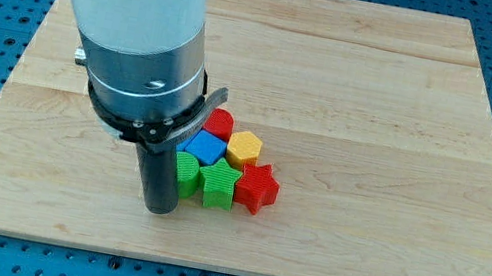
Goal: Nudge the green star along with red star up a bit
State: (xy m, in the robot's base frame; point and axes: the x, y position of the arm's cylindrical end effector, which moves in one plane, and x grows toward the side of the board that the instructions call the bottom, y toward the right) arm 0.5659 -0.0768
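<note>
Item 1, my tip (158,210): a plain dark rod end with no jaws, holding nothing, resting on the wooden board (400,186) toward its bottom edge, left of centre, just beside the left side of the block cluster. Item 2, green star (217,186): sits at the bottom of the cluster, nearest the board's bottom edge, just to the right of my tip. Item 3, red star (257,188): touching or nearly touching the green star's right side, level with it. Item 4, green block (185,170), shape partly hidden by my rod: between my tip and the green star. Item 5, blue block (207,145): directly above the 2 green pieces. Item 6, yellow block (244,147), roughly hexagonal: above the gap between the 2 stars. Item 7, red block (219,122), round-looking and half hidden behind my housing: at the cluster's top. Status: approach step, push not yet begun, as I judge it; my tip stands left of the stars, not below them. Next move calls for bringing the tip round beneath the 2 stars, near where they meet, then a short push toward the top edge. Risk: the blue and yellow blocks lie in the path and would probably travel too.
</note>
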